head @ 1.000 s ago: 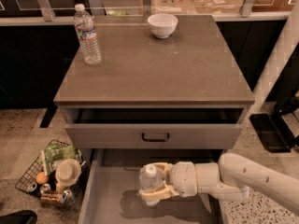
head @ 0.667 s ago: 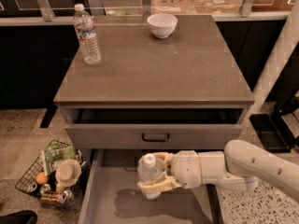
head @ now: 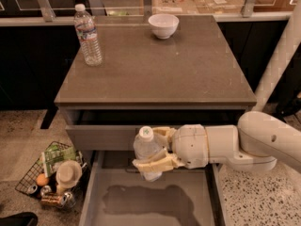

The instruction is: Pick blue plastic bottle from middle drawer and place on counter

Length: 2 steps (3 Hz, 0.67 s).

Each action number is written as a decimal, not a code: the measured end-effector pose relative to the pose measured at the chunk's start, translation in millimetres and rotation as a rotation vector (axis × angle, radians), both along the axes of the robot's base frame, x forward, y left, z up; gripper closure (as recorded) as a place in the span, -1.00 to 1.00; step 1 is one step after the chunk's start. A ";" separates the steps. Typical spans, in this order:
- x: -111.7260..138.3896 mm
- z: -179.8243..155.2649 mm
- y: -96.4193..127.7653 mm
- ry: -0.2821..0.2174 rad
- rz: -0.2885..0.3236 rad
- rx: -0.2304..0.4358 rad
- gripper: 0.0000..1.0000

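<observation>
Soft overhead light gives the counter a pale sheen. The gripper, clasping the blue plastic bottle above the middle drawer, throws a dark shadow on its floor; the far background is dim.

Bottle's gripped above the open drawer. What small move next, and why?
Probably lift straight up: the gripper, shut on the blue plastic bottle, holds it above the middle drawer but below the counter, whose edge it must clear before moving in.

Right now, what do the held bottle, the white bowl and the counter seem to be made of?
The blue plastic bottle, in the gripper above the middle drawer: clear, see-through plastic. The bowl: smooth white, probably ceramic. The counter: matte grey-brown, looks like stone.
</observation>
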State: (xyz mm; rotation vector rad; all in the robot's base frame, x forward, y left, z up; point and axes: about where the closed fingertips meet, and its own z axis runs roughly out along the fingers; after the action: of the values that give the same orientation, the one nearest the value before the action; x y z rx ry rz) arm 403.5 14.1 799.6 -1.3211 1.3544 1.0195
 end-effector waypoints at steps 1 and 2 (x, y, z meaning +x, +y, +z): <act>-2.1 55.6 7.6 -0.052 -0.035 -0.038 1.00; -2.0 55.9 8.3 -0.052 -0.036 -0.035 1.00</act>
State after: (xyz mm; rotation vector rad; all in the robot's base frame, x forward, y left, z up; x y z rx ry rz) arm 401.5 22.4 855.5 -1.3353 1.3578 0.9348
